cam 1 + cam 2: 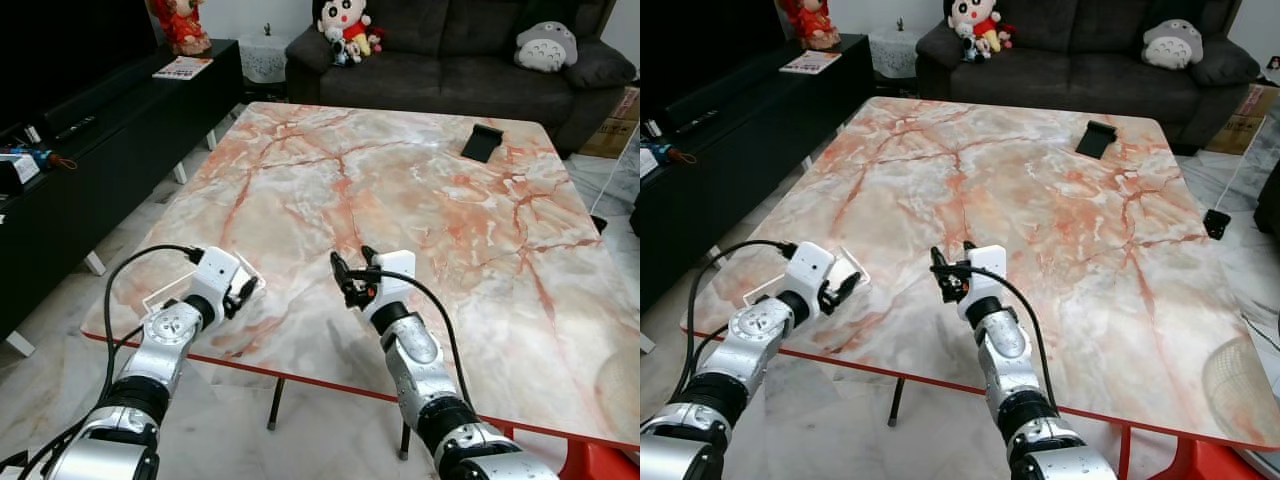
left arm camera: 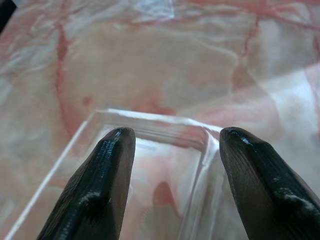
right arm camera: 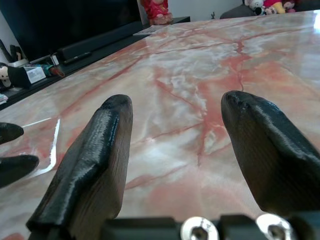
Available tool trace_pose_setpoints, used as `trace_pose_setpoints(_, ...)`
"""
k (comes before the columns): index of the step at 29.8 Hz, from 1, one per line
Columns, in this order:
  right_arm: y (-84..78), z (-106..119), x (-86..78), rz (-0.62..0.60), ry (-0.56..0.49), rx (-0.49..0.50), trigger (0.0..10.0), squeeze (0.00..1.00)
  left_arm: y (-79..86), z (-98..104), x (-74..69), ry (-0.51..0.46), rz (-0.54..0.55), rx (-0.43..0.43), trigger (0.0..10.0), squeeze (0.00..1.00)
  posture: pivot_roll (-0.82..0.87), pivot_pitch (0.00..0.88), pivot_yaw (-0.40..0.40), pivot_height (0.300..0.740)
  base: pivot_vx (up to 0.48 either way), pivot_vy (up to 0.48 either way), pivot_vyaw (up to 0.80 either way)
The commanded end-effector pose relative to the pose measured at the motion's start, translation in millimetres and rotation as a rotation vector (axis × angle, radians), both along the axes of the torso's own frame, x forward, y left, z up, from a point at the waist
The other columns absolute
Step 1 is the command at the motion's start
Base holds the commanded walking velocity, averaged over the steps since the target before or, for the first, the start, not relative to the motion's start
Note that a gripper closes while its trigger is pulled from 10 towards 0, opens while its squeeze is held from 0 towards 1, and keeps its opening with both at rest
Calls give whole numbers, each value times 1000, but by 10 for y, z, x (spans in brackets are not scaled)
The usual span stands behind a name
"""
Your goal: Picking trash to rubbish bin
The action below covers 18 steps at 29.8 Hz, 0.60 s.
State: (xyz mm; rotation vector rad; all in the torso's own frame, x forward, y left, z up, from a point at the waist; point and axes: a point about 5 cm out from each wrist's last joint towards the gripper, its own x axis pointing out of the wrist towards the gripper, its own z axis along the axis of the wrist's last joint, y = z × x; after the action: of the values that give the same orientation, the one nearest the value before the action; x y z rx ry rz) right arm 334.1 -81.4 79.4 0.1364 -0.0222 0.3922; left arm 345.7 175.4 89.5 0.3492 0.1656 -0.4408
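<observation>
While the left gripper, fingers spread, is straddling the clear plastic tray at the table's near-left edge, it's needing a lower, centred pinch on the rim; right gripper is hovering released nearby.

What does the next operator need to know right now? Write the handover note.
Left gripper: open, poised over the clear plastic tray at the marble table's near-left corner, not gripping it.
Right gripper: open and empty, above the table's near edge.
Done: left arm lined up on the tray.
Left: close on the tray, lift it, find the bin and drop it in.
</observation>
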Motion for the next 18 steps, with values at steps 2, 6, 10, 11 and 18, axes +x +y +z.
trace_pose_setpoints(2, 18, 15, 5, 8, -5, -4, 10000, 0, 61, -62, -16, 46, 9, 32, 10000, 0, 28, 0, 15, 740, 0, 0, 0)
trace_pose_setpoints(6, 13, 12, 4, 7, -4, -4, 10000, 0, 88, -78, -18, 58, 20, 58, 10000, 0, 28, 0, 15, 740, 0, 0, 0)
trace_pose_setpoints(10, 14, 9, 1, 10, -4, -5, 10000, 0, 85, -131, -39, 93, 14, 66, 10000, 0, 28, 0, 14, 740, 0, 0, 0)
trace_pose_setpoints(11, 14, 8, 0, 11, -4, -6, 10000, 0, 81, -144, -46, 99, 10, 68, 10000, 0, 28, 0, 14, 740, 0, 0, 0)
trace_pose_setpoints(18, 13, 12, 2, 12, -6, -6, 10000, 0, 61, -184, -68, 119, -2, 72, 10000, 0, 28, 0, 11, 740, 0, 0, 0)
